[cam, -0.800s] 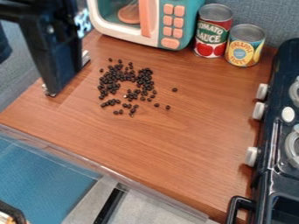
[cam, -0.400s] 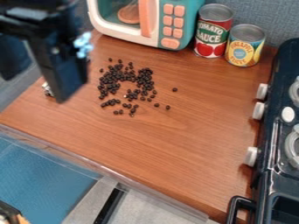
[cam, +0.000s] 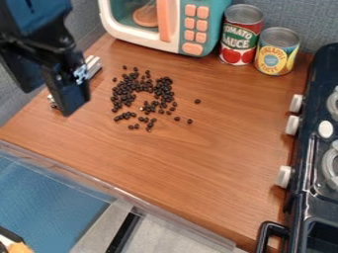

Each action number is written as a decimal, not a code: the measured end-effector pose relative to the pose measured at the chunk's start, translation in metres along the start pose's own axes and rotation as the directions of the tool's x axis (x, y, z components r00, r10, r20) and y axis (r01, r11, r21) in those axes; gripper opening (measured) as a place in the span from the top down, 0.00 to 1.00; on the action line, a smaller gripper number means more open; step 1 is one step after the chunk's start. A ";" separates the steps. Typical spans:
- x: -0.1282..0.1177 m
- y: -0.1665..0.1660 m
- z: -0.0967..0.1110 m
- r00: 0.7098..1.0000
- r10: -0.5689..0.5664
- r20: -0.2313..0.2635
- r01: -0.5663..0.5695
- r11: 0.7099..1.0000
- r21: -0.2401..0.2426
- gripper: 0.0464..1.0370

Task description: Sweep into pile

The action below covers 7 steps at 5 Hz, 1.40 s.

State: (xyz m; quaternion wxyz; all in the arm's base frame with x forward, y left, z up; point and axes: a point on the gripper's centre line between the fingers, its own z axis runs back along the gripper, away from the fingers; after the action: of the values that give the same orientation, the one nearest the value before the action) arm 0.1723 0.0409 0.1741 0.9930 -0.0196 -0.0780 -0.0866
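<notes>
My gripper (cam: 43, 102) hangs over the left edge of the wooden counter (cam: 198, 163), left of the beans and apart from them. It is open, one finger out past the counter's edge and the other above the surface. The small dark beans (cam: 142, 89) lie in a loose, uneven cluster in the upper left part of the counter, with a lighter gap near its middle. Several lie scattered along its lower side, and a few single ones sit to the right. A silvery metal piece (cam: 93, 66) shows behind the nearer finger, mostly hidden by it.
A toy microwave (cam: 191, 27) stands at the back, with a tomato sauce can (cam: 240, 34) and a pineapple can (cam: 276, 51) to its right. The dark toy stove (cam: 314, 163) lines the right side. A clear rim (cam: 125, 197) runs along the counter's front left edge.
The gripper first moved slightly right and turned, then shifted back left, its nearer finger ending a little lower than at first. The beans, cans and microwave have stayed in place.
</notes>
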 end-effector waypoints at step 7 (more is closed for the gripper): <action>0.098 0.154 -0.093 0.986 0.166 -0.015 -0.160 0.970 0.181 0.04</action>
State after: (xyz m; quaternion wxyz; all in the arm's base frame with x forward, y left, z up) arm 0.3088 0.1706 0.0941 0.9955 0.0647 -0.0686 0.0023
